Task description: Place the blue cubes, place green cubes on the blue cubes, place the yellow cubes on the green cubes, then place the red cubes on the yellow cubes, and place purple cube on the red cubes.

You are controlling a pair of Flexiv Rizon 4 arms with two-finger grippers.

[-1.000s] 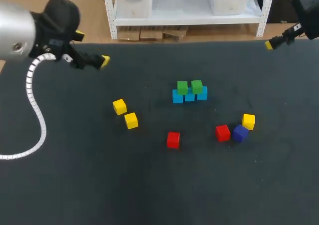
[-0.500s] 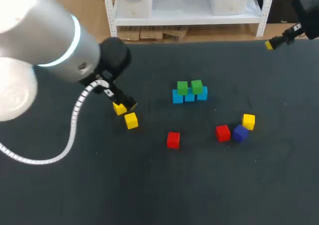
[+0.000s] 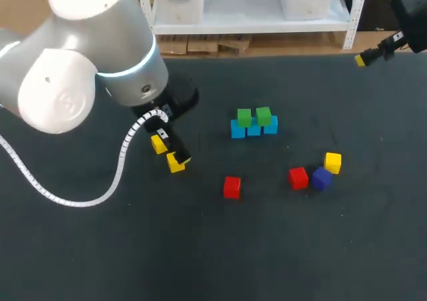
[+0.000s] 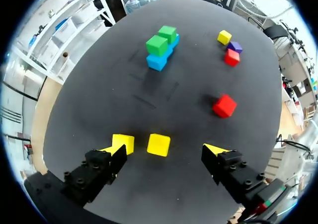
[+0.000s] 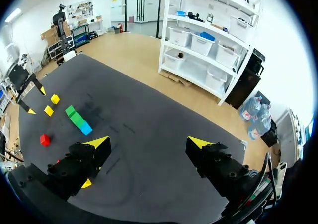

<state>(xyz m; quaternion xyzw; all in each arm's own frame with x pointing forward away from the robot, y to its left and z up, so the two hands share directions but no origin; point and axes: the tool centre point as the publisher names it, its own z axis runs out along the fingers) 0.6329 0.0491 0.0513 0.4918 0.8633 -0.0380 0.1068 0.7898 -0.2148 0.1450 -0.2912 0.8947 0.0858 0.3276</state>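
While hanging above two small yellow cubes [image 4: 158, 145], holds L gripper [image 4: 165, 147] spread wide, one cube btwn fingers; R gripper [image 5: 147, 141] likewise spread, far corner.

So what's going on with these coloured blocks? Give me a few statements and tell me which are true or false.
Two green blocks sit on the blue blocks. True.
The left gripper is holding a yellow block. False: its fingers are open, and the block lies on the table between them.
The purple block sits on top of a red block. False: it lies on the table beside one.
Three yellow blocks lie on the table. True.
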